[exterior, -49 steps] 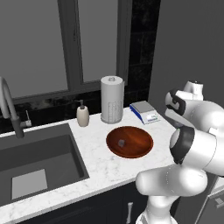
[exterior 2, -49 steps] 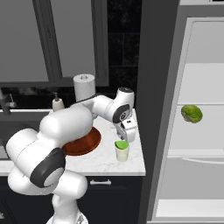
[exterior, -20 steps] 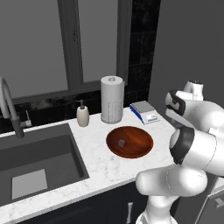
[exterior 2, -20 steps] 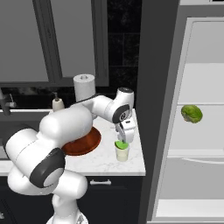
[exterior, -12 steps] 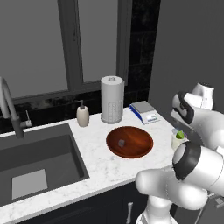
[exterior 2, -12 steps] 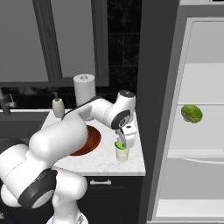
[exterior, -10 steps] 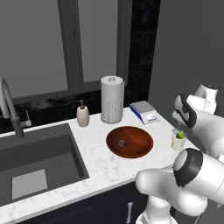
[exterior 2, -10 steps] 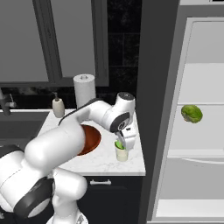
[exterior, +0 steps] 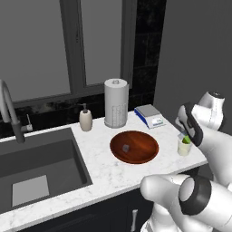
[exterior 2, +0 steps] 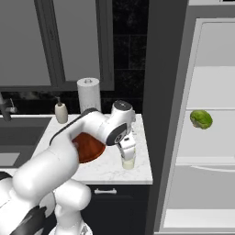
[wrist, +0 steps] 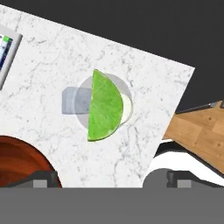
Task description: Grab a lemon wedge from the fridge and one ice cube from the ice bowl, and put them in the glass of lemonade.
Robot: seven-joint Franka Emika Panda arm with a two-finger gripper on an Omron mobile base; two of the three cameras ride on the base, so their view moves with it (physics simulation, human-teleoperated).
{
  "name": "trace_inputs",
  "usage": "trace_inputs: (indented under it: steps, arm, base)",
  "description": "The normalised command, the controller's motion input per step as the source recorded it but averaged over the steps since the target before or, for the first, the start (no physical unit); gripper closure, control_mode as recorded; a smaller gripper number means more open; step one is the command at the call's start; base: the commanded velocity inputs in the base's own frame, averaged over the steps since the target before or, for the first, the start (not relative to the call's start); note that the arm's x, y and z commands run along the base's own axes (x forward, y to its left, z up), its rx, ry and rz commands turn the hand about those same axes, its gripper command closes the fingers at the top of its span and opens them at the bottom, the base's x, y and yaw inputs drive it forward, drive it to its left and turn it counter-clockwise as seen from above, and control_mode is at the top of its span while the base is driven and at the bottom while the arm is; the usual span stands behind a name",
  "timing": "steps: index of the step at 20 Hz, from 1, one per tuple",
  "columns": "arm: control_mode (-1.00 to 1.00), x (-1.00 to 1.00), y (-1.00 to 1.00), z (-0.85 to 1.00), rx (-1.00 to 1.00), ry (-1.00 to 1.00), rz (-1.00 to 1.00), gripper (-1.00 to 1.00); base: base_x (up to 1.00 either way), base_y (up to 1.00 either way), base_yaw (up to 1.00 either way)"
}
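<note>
Fingers (wrist: 43,178): two dark tips at the bottom of the hand view, spread wide apart, nothing between them. Gripper (exterior 2: 128,153): poised directly above the glass of lemonade (exterior 2: 129,162), near the counter's right end. Lemon wedge (wrist: 105,106): green half-disc lying across the mouth of the glass; judged delivered, or nearly so. Ice bowl (exterior: 134,146): wide reddish-brown bowl on the marble counter (exterior: 104,167), left of the glass, holding one small grey cube (exterior: 125,147); another cube is already at the glass, so the ice step looks done. Fridge (exterior 2: 211,137): door open, white shelves, one green rounded fruit (exterior 2: 201,119) on a shelf. Also present: sink (exterior: 36,170), soap bottle (exterior: 85,119), white perforated cylinder (exterior: 116,103), small scale (exterior: 151,115). Writing, brands, labels: none legible.
</note>
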Motion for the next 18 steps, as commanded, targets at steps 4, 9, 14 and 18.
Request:
trace_inputs:
  steps: [4, 9, 14, 18]
  arm:
    - [-1.0, -0.13, -0.03, 0.24, 0.07, -0.04, 0.01, -1.0]
    - [-1.0, -0.14, -0.01, 0.28, 0.09, -0.09, 0.0, -1.0]
    - [-1.0, -0.47, 0.03, 0.41, 0.12, -0.26, 0.01, -1.0]
    - [-1.0, -0.6, 0.57, 0.41, 0.03, -0.27, 0.12, -1.0]
  base:
    - [0.0, 0.0, 0.0]
    - [0.0, 0.0, 0.0]
    - [0.0, 0.0, 0.0]
    - [0.0, 0.0, 0.0]
